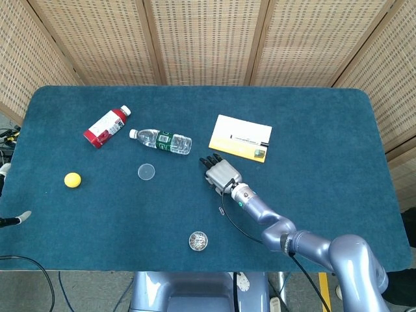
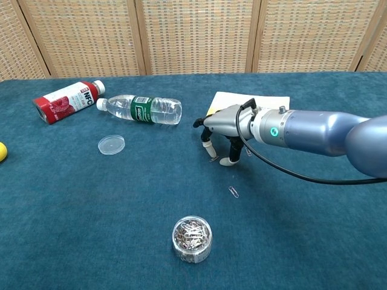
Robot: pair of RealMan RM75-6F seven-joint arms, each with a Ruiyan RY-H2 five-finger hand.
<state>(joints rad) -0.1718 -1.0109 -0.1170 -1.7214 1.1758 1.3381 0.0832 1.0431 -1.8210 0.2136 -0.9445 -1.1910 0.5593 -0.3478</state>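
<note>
- The right hand (image 2: 221, 130) stands palm-down near the middle of the desk (image 1: 312, 136), with its fingers (image 2: 207, 147) pointing down and the tips at the blue cloth.
- A small paper clip (image 2: 213, 158) lies on the cloth right at those fingertips, between a finger and the thumb; whether it is pinched or merely touched I cannot tell, since the clip is tiny and partly hidden.
- In the head view the same hand (image 1: 220, 173) sits just in front of the notepad (image 1: 240, 137), toward the desk's near edge.
- A second paper clip (image 2: 233, 192) lies loose on the cloth, near the hand on the side toward the near edge and apart from it.
- A round clear jar of paper clips (image 2: 192, 239) stands upright close to the near edge, well apart from the hand; its clear lid (image 2: 111, 145) lies flat further left.
- A pen (image 1: 249, 140) rests on the notepad.
- A clear water bottle (image 2: 142, 109) with a green label lies on its side left of the hand.
- A red bottle (image 2: 65, 101) lies on its side toward the far left corner.
- A yellow ball (image 1: 72, 180) sits near the left edge.
- The left hand (image 1: 16, 219) shows only as a sliver off the desk's left edge; how its fingers stand I cannot tell.
</note>
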